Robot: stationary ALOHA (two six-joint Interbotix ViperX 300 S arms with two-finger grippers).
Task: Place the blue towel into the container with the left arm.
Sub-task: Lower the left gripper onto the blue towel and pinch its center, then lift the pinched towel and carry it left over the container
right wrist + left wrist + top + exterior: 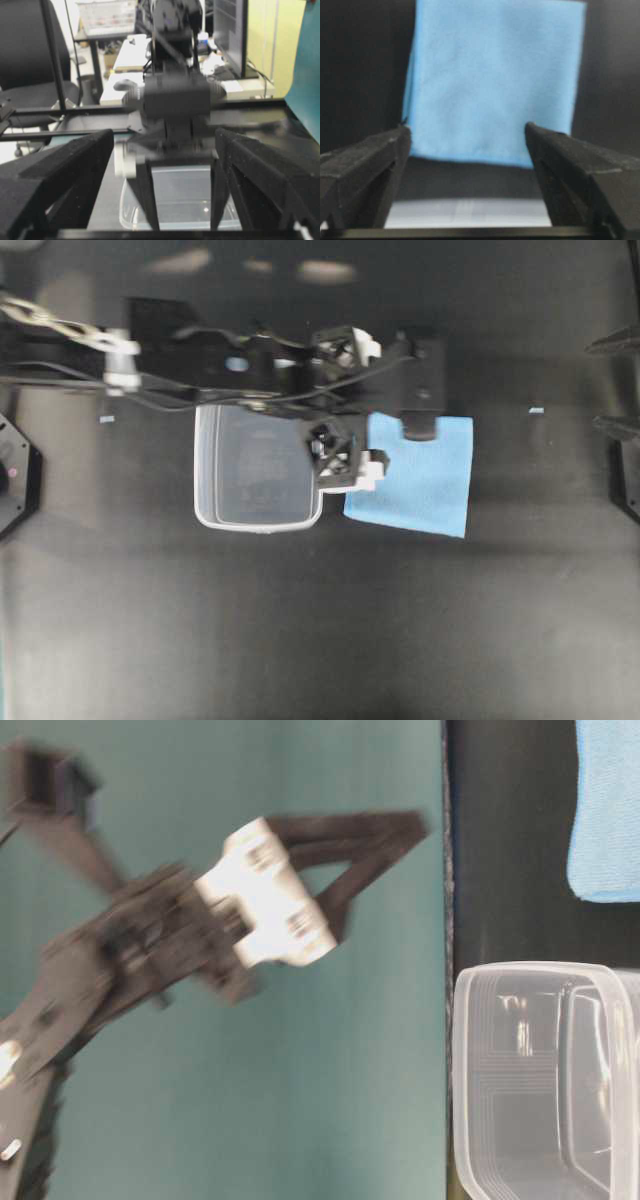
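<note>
Black padded fingers (367,165) of the left gripper (467,150) spread wide in the wrist view, nothing between them. Just past those, a strip of pale tub rim, then the blue towel (492,80) lying flat on the black table (300,640), soft and fuzzy, folded square. From overhead: clear plastic tub (215,510), rounded corners, thick rim, nothing visible inside. Towel just beside it on the right, outside, not in. Left arm (250,370) stretched across above the tub's top edge, one finger overlapping the towel's upper edge. Right gripper (160,165) also wide open and holding nothing, looking across at the tub and the other arm. Chair and cluttered desk blurry in the background.
</note>
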